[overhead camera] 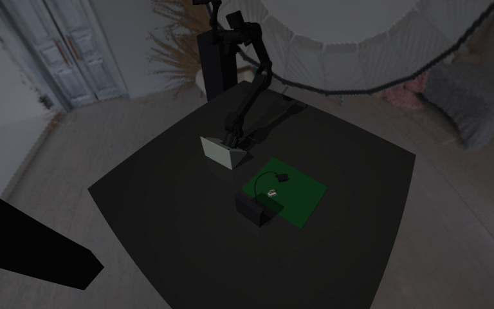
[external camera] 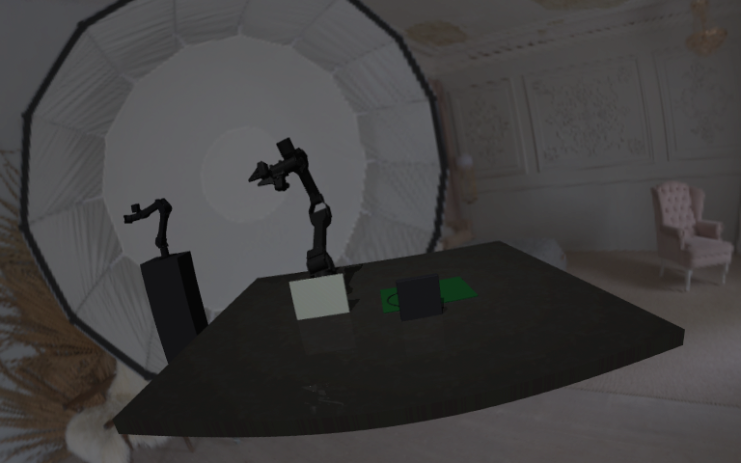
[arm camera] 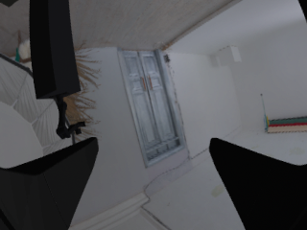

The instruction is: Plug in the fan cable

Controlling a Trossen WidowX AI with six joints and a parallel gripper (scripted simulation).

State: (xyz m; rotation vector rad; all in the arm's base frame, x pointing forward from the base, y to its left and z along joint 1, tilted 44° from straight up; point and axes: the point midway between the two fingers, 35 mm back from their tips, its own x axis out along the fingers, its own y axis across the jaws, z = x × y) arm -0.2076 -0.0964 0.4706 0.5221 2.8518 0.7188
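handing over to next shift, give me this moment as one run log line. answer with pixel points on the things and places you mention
fingers (external camera: 253, 178): open, raised | cable plug (overhead camera: 282, 177): lying over green board (overhead camera: 305, 196) (external camera: 459, 289) | plugging: not done

Top looks steeply down, exterior lower from afar; both share the tabletop (overhead camera: 189, 225) (external camera: 415, 370).

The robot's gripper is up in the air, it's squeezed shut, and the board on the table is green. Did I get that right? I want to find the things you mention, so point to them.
Not quite: the gripper (external camera: 254, 179) (arm camera: 155, 145) is open, not squeezed shut. The wrist view shows its two fingers wide apart with nothing between them. It is up in the air, and the board (overhead camera: 294, 189) (external camera: 457, 290) is green.
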